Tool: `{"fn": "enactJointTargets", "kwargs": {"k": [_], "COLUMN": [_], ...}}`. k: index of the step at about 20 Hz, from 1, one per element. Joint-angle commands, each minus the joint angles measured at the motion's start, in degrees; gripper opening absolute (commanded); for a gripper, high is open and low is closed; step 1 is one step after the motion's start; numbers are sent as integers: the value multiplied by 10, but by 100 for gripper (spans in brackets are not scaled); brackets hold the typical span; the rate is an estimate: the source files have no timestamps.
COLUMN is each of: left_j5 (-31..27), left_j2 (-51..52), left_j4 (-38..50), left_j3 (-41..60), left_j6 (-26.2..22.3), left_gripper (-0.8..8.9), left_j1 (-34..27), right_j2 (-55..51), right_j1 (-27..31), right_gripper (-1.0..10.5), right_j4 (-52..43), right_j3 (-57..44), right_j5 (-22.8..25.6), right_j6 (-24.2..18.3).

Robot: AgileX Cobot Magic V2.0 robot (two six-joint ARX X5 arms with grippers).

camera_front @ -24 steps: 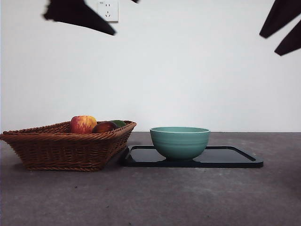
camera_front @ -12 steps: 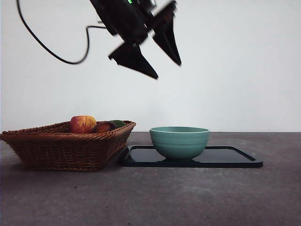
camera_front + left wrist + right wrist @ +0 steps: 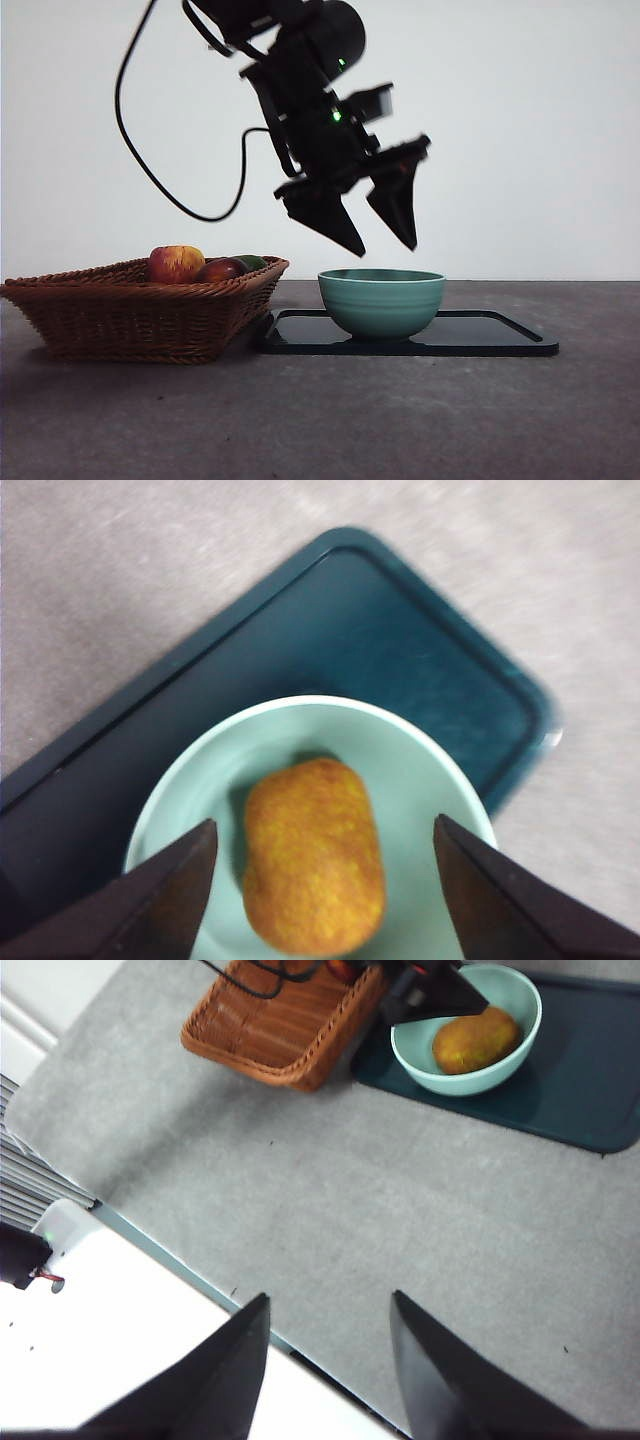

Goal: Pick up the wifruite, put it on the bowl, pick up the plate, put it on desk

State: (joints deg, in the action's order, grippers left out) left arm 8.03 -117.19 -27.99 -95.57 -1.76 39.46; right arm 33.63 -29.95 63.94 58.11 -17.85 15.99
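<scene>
The wifruite (image 3: 315,855), an oval orange-brown fruit, lies inside the mint-green bowl (image 3: 420,770). My left gripper (image 3: 322,825) hangs open just above the bowl (image 3: 382,300), one jaw on each side of the fruit and apart from it. In the front view the left gripper (image 3: 385,248) tilts over the bowl's rim, which hides the fruit. The right wrist view shows the wifruite (image 3: 475,1040) in the bowl (image 3: 455,1078). My right gripper (image 3: 330,1298) is open, high over the near edge of the desk (image 3: 320,420). No plate apart from these shows.
The bowl stands on a glossy black tray (image 3: 500,335). A brown wicker basket (image 3: 140,310) sits beside the tray and holds a red apple (image 3: 177,263) and other fruit. A white surface (image 3: 120,1360) borders the desk below the right gripper.
The left arm has swung in from the top left and come down until its open gripper hangs over the bowl. The black tips at the top right have left the front view.
</scene>
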Motion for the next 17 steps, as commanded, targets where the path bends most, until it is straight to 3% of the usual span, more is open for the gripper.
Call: {"fn": "enactJointTargets", "kwargs": {"k": [1, 4, 17], "left_j5": [-10, -42, -42], "left_j2": [-26, -38, -60], "left_j4": [9, 11, 13], "left_j3": [-16, -16, -16], "left_j6": [-14, -24, -32], "left_gripper": [339, 339, 339], "left_j1": [10, 14, 16], "right_j2": [2, 2, 2], "right_j1": [-3, -3, -3], "right_gripper": [193, 193, 193], "right_j4": [3, 5, 4], "right_j3": [9, 9, 9], "right_j5": [1, 1, 18], "right_j6": [5, 5, 2]}}
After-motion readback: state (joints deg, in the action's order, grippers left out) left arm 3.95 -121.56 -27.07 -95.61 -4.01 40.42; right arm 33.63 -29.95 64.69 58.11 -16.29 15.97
